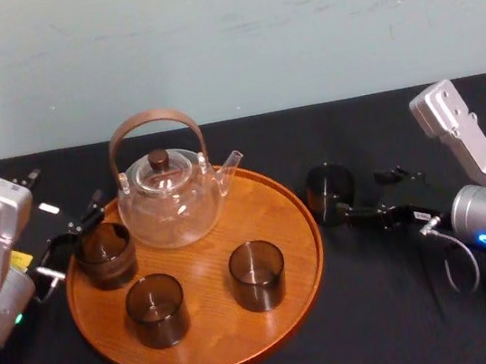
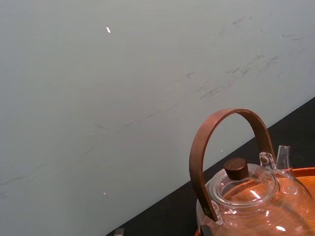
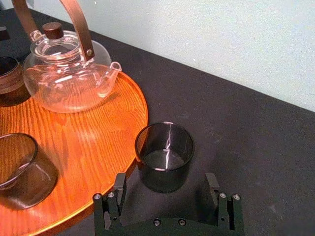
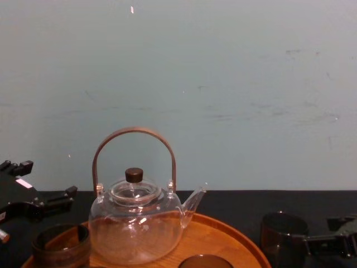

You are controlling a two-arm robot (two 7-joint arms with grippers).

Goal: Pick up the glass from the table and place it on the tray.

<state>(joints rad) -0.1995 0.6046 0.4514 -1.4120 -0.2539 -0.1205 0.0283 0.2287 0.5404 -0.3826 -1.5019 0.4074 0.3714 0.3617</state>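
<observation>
Head view: the glass [image 1: 330,192] stands upright on the table [image 1: 408,304], just off the tray's [image 1: 210,319] right rim. The right gripper [image 1: 364,199] is close in on its right side. The left gripper [image 1: 74,244] sits at the tray's left rim, fingers apart.

Right wrist view: jaws spread wide, nothing gripped. The glass [image 3: 165,157] sits at their mouth with a gap on each side.

Chest view: the glass [image 4: 283,234] is on the table, beside the tray.

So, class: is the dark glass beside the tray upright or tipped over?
Upright: the glass stands on its base on the table, just off the tray rim, open mouth facing up and walls vertical.
</observation>
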